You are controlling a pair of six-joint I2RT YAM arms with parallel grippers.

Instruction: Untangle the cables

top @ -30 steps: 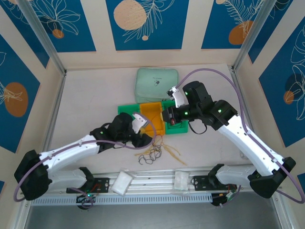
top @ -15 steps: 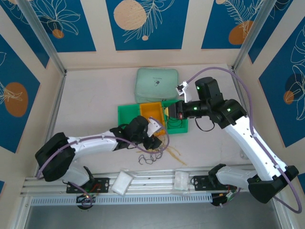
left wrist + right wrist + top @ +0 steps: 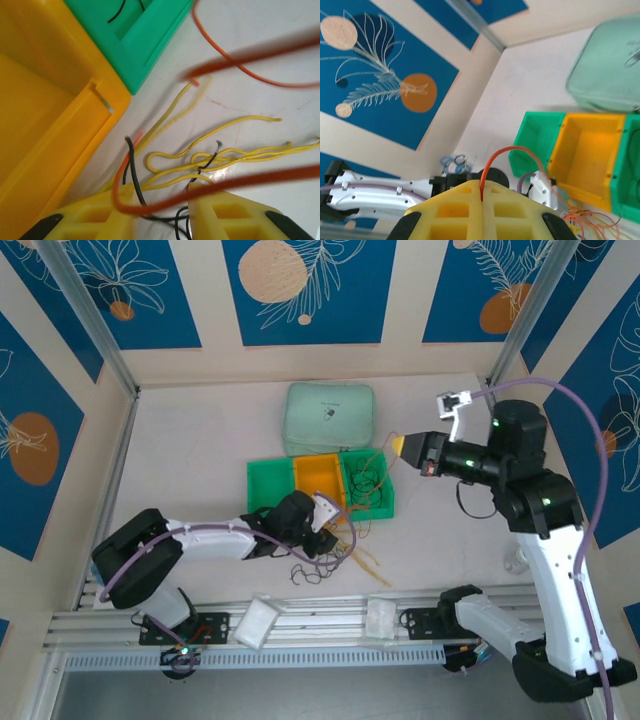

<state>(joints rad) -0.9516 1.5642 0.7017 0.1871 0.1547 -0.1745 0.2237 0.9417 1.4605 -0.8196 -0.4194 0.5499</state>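
The cables (image 3: 335,558) lie, seen from above, in a loose heap on the table (image 3: 190,440), close to its near edge and about midway along it, just in front of the row of bins (image 3: 268,482). The left gripper (image 3: 322,538) sits low at the heap's far-left side. We cannot tell from up here whether it touches the strands. The right gripper (image 3: 402,445) hangs beyond the bins toward the table's right edge, well apart from the heap.

From the left wrist, we see the yellow fingers (image 3: 95,220) parted. Orange, black and yellow strands cross the gap between them, and none is pinched.

From the right wrist, we see that gripper's jaws pressed together, clenched on an orange strand (image 3: 515,147) that arches up out of the seam. The heap lies far below, beside the green bin (image 3: 535,135).
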